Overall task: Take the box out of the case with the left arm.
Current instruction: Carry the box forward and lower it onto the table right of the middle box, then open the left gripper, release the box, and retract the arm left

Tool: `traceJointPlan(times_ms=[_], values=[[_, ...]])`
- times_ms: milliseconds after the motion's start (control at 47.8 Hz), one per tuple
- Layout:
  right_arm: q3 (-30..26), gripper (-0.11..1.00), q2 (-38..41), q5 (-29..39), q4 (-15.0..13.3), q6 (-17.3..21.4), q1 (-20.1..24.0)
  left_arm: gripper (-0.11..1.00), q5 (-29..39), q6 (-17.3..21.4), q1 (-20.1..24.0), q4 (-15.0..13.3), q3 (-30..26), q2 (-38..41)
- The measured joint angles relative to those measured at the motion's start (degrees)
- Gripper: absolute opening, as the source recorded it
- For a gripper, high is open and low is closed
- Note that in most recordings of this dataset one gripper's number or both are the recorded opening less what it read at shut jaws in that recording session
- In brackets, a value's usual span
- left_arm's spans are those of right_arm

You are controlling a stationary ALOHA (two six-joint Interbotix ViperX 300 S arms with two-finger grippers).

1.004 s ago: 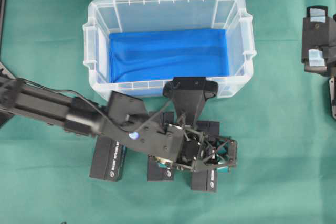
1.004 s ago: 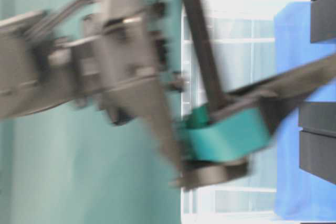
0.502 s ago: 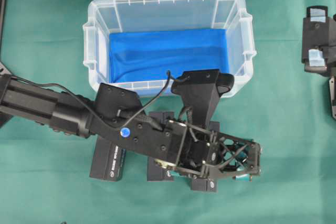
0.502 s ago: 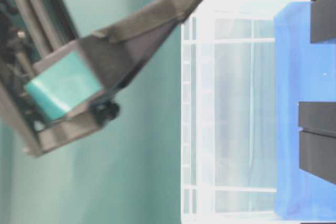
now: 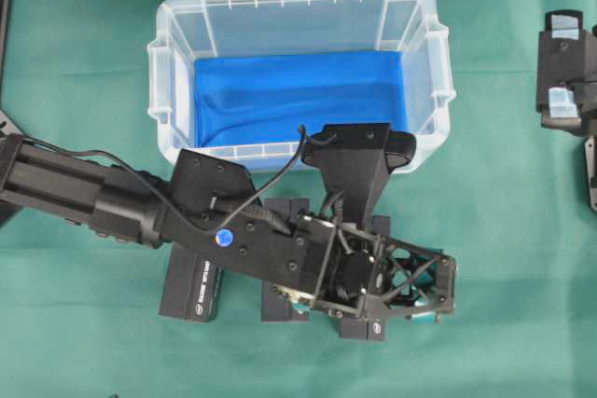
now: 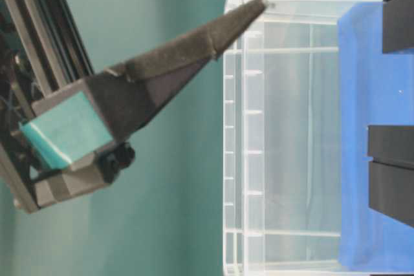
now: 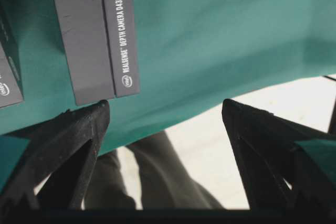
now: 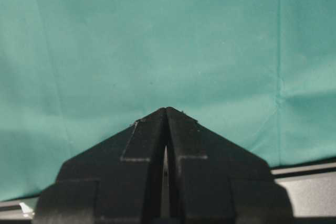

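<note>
Boxes lie on the bench under my left end effector, which has lifted clear, fingers spread and empty; the case behind it holds none.

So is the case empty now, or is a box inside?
Empty: overhead, the case shows only its blue liner; three boxes lie outside.
</note>
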Motion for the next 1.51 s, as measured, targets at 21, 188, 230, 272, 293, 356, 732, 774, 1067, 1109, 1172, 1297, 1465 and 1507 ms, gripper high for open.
traceJointPlan(times_ms=[21, 188, 230, 272, 293, 356, 732, 774, 1067, 1109, 1172, 1297, 1465, 1507], values=[[0.00, -0.01, 0.00, 0.00, 0.00, 0.00, 0.00, 0.92, 0.00, 0.09, -0.18, 0.00, 0.18, -0.09], [0.00, -0.01, -0.09, 0.09, 0.00, 0.00, 0.00, 0.92, 0.62, 0.18, -1.23, 0.00, 3.08, -1.93], [0.00, -0.01, -0.09, 0.00, 0.00, 0.00, 0.00, 0.92, 1.14, 0.09, -1.58, 0.00, 4.13, -3.08], [0.00, -0.01, 0.00, 0.00, 0.00, 0.00, 0.00, 0.92, 1.49, -0.09, -2.02, 0.00, 5.27, -4.13], [0.00, -0.01, 0.00, 0.00, 0.00, 0.00, 0.00, 0.92, 1.67, -0.26, -2.29, 0.00, 5.89, -4.75], [0.00, -0.01, 0.00, 0.09, 0.00, 0.00, 0.00, 0.92, 2.55, -0.62, -3.16, 0.00, 8.00, -6.59], [0.00, -0.01, 0.00, 0.00, 0.09, -0.09, 0.00, 0.92, 3.87, -5.98, -7.03, 0.00, 26.46, -21.53], [0.00, -0.01, -0.09, 0.00, 0.09, 0.00, 0.00, 0.92, 3.87, -6.42, -7.47, 0.09, 28.56, -23.38], [0.00, -0.01, -0.09, 0.09, 0.09, 0.09, 0.00, 0.92, 3.96, -8.61, -11.95, 0.00, 41.22, -34.54], [0.00, -0.01, -0.09, 0.09, 0.09, 0.09, 0.00, 0.92, 3.96, -8.70, -12.66, 0.09, 42.63, -35.86], [0.00, -0.01, -0.09, 0.09, 0.18, 0.09, 0.00, 0.92, 3.96, -9.49, -13.62, 0.09, 44.74, -37.79], [0.00, -0.01, -0.09, 0.09, 0.18, 0.00, 0.00, 0.92, 3.87, -11.34, -15.47, 0.09, 48.52, -41.13], [0.00, -0.01, 0.00, 0.18, 0.53, 0.18, 0.00, 0.92, 3.69, -12.92, -16.44, 0.09, 51.42, -43.86], [0.00, -0.01, -0.09, 0.18, 0.62, 0.18, 0.00, 0.92, 3.60, -13.18, -16.44, 0.09, 51.68, -44.12]])
